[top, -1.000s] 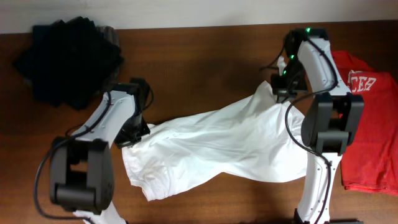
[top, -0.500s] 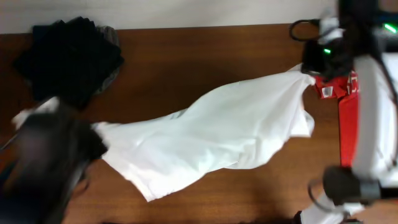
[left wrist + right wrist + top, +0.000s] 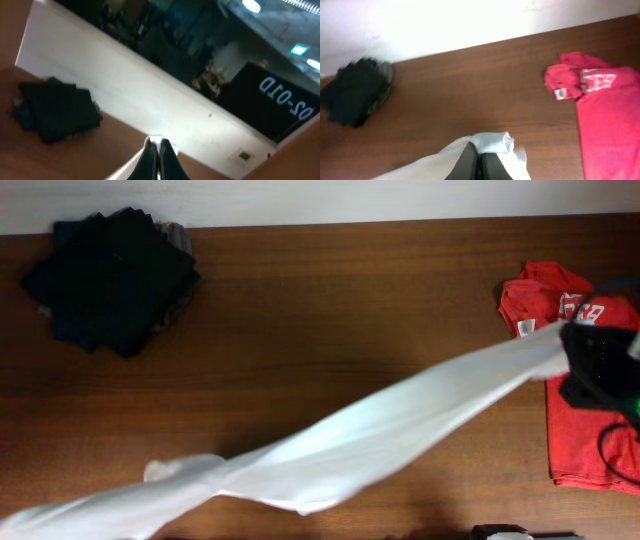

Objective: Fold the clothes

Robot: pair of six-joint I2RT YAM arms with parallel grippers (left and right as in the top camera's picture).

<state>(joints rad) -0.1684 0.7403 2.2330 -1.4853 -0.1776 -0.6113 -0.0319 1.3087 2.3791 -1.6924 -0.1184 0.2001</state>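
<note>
T-shirt (image 3: 380, 430) stretched — left hand (image 3: 159, 146), right hand (image 3: 479, 156) pinching.

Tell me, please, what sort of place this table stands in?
Probably an indoor lab or workshop, not a home: the brown table stands against a plain white wall, with ceiling lights and a lit green sign beyond.
</note>
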